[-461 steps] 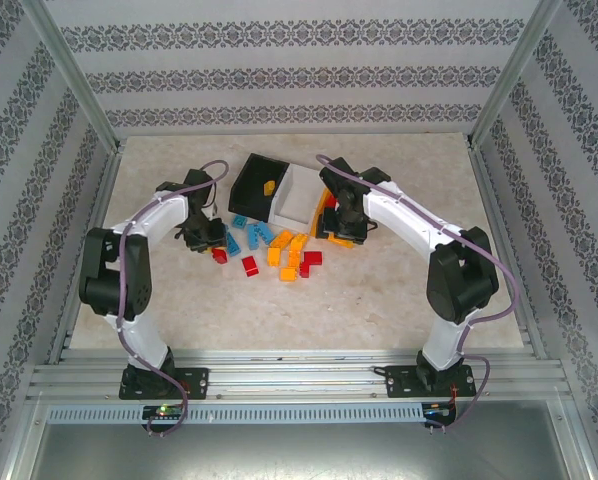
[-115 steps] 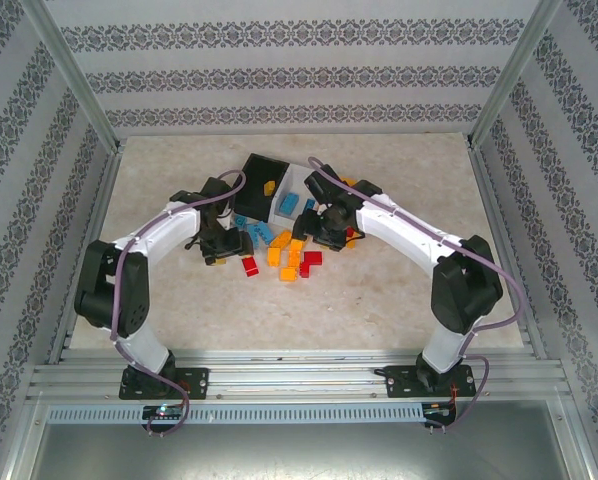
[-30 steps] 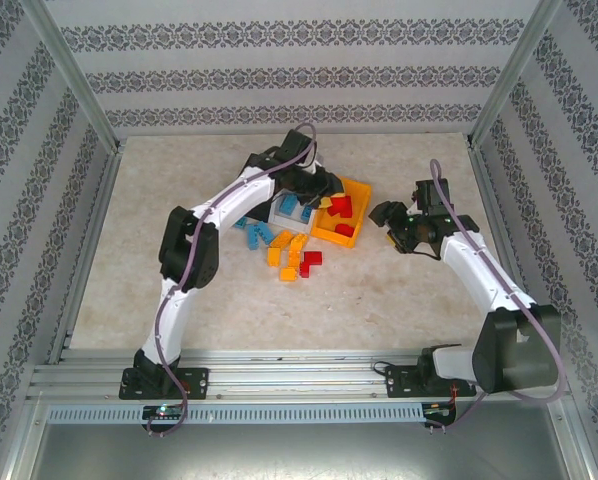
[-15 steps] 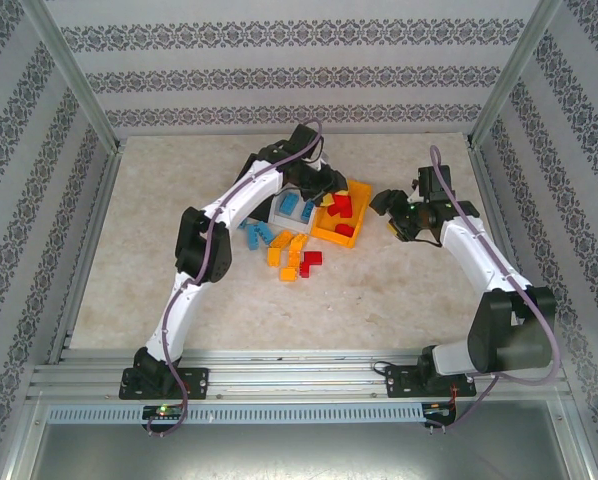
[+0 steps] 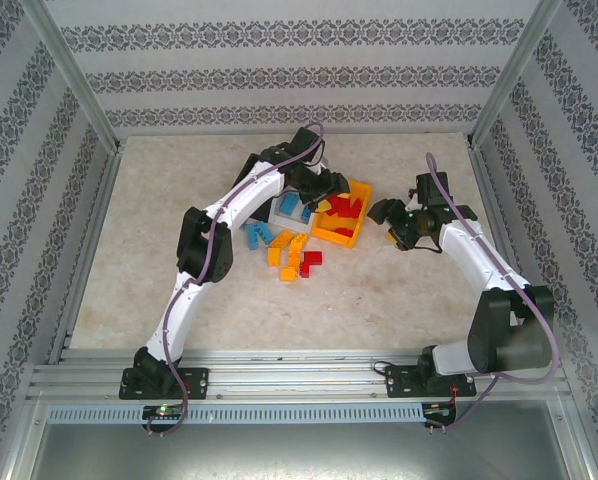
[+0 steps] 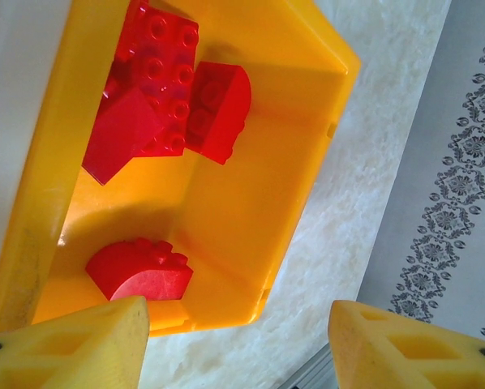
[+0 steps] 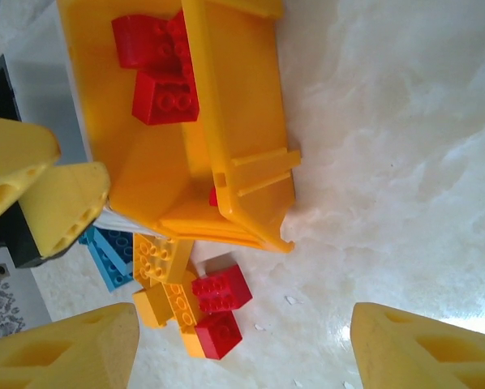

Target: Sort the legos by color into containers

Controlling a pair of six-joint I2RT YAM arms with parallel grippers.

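Marbled bench [image 5: 399, 290] inside patterned walls. The orange bin [image 5: 337, 238] holds several red legos [image 6: 165, 89]. The white bin [image 5: 277, 215], touching its left side, holds light blue bricks [image 5: 297, 207]. Loose bricks [image 5: 291, 255] in blue, orange and red lie just in front. The left end effector [image 6: 234, 316] hangs over the orange bin, fingers parted, empty. The right end effector [image 7: 244, 316] stands right of that bin, jaws wide, gripping nothing.

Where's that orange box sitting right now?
Seen from above, the orange box sits near the table's middle, just right of the white box, with red bricks inside and the left gripper above it.
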